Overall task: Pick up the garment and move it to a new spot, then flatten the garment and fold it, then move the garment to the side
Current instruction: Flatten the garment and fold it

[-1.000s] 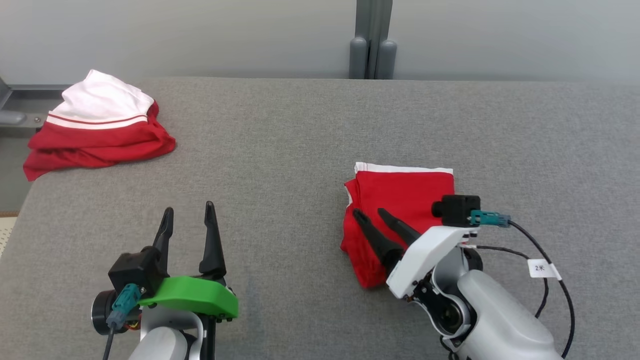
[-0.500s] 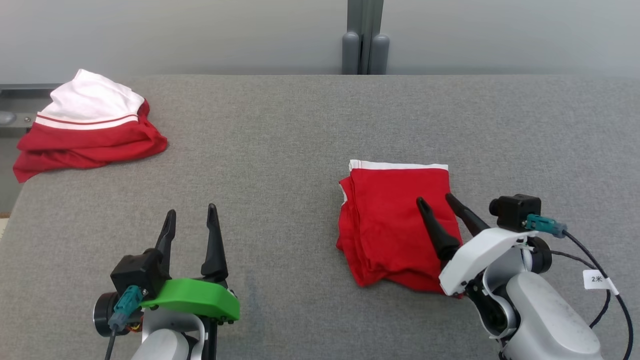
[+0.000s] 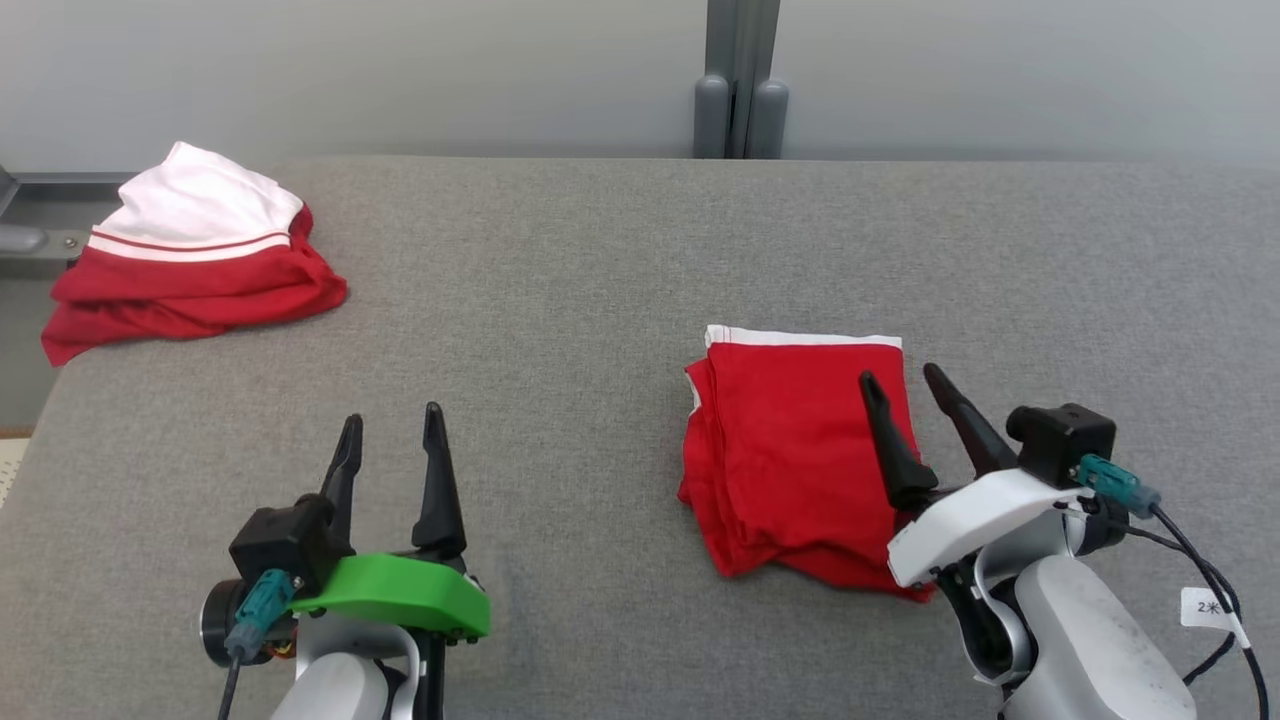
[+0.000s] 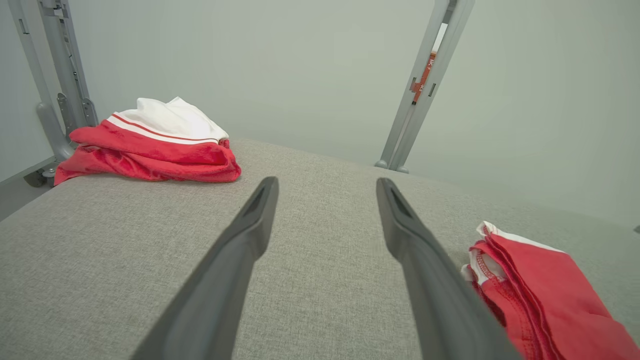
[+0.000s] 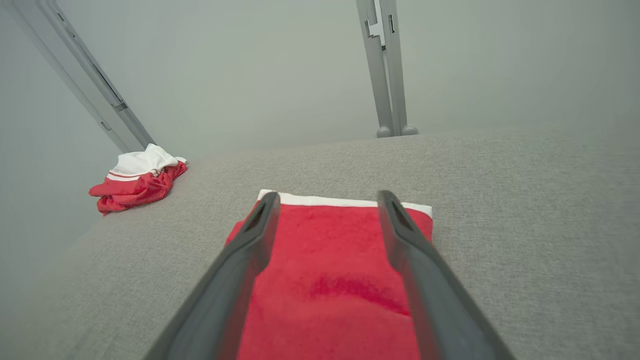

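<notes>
Right claw (image 3: 898,374) spread, empty, over the right edge of the folded red garment (image 3: 780,440). Cloth lies beneath and left of its fingers, long axis roughly along them. Left claw (image 3: 392,414) spread, well apart; right arm nearer.

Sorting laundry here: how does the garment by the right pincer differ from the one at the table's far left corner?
The near garment is folded into a flat, roughly rectangular stack; the far garment is a crumpled heap. The near garment shows red with a thin white band at its far edge; the far garment has a broad white top. Both are red and white, lying on the grey table.
</notes>
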